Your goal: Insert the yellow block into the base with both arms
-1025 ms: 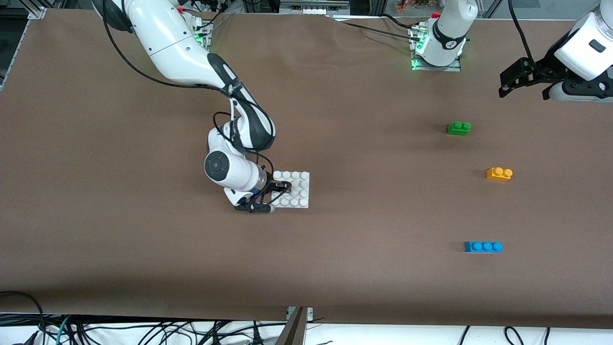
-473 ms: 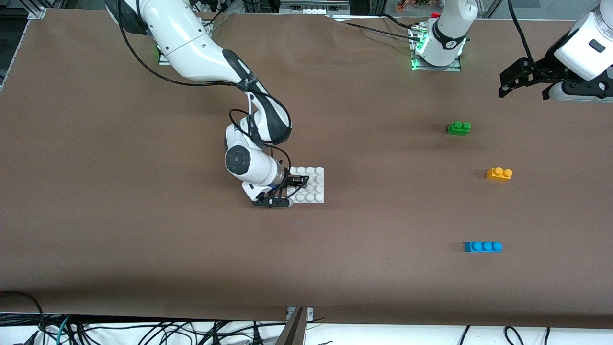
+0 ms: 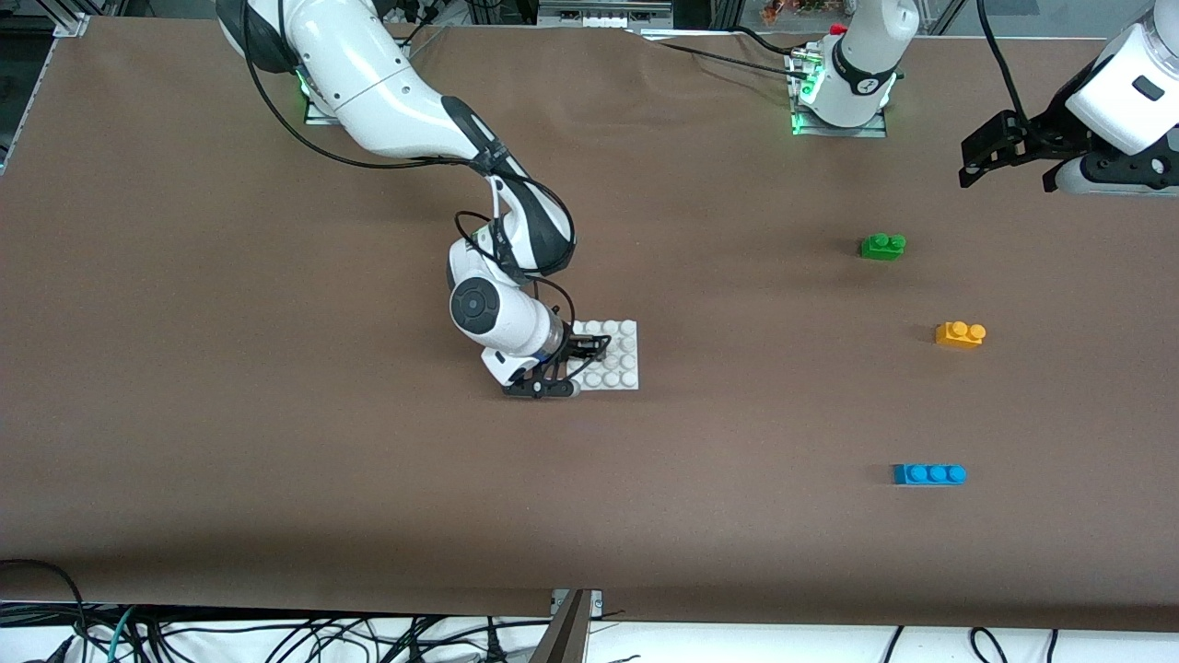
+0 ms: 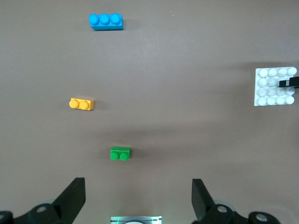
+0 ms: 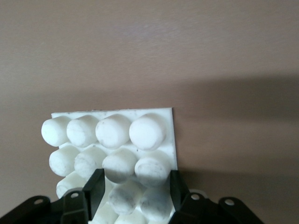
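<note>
The yellow block (image 3: 960, 333) lies on the table toward the left arm's end, also in the left wrist view (image 4: 81, 104). The white studded base (image 3: 615, 357) is near the table's middle, low over or on the table. My right gripper (image 3: 571, 366) is shut on the base (image 5: 112, 135), one finger (image 5: 96, 186) between stud rows and the other at the plate's edge. The base also shows in the left wrist view (image 4: 275, 86). My left gripper (image 3: 1004, 152) is open and empty, waiting high over the left arm's end of the table (image 4: 138, 196).
A green two-stud brick (image 3: 882, 246) lies farther from the front camera than the yellow block, and shows in the left wrist view (image 4: 120, 153). A blue three-stud brick (image 3: 929, 473) lies nearer, and shows there too (image 4: 106, 21). The left arm's base mount (image 3: 838, 115) stands at the back.
My right gripper has moved toward the left arm's end of the table, taking the base with it. The left arm and the bricks have not moved.
</note>
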Tool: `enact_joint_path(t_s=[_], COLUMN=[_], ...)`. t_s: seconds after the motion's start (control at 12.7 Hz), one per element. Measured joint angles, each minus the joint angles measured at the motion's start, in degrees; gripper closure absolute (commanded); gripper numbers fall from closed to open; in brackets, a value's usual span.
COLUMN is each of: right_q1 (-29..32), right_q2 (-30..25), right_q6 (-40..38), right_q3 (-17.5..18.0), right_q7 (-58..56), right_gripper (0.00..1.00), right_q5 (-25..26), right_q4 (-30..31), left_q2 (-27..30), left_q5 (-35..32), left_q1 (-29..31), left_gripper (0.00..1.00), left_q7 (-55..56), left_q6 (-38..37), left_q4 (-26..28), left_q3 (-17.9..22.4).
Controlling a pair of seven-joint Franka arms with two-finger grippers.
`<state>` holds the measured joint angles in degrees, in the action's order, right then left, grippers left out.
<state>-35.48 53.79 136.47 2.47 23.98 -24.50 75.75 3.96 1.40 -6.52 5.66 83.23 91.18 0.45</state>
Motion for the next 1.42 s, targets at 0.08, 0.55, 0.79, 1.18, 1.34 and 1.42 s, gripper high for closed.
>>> enact_joint_path(t_s=[0.08, 0.55, 0.79, 1.18, 1.34, 1.42], right_q1=[-0.57, -3.26, -4.31, -4.57, -4.43, -4.31], right_q2=[0.71, 2.61, 3.48, 4.28, 4.30, 4.30], right_q6=[0.03, 1.67, 4.17, 4.25, 4.22, 4.02], right_q3=[0.01, 0.01, 0.02, 0.02, -0.05, -0.23], right_q7=[0.46, 1.28, 1.30, 1.34, 1.35, 1.35], right_gripper=[0.36, 0.36, 0.36, 0.09, 0.02, 0.02], right_q5=[0.00, 0.00, -0.01, -0.02, -0.03, -0.03], right_q4=[-1.19, -3.88, -4.49, -5.74, -5.97, -6.09], left_q2=[0.00, 0.00, 0.00, 0.00, 0.00, 0.00], left_q5=[0.00, 0.00, 0.00, 0.00, 0.00, 0.00], left_q1=[0.00, 0.00, 0.00, 0.00, 0.00, 0.00], left_gripper=[0.00, 0.00, 0.00, 0.00, 0.00, 0.00], left_q7=[0.00, 0.00, 0.00, 0.00, 0.00, 0.00], left_q6=[0.00, 0.00, 0.00, 0.00, 0.00, 0.00], left_q4=[0.00, 0.00, 0.00, 0.00, 0.00, 0.00], left_q3=[0.00, 0.00, 0.00, 0.00, 0.00, 0.00])
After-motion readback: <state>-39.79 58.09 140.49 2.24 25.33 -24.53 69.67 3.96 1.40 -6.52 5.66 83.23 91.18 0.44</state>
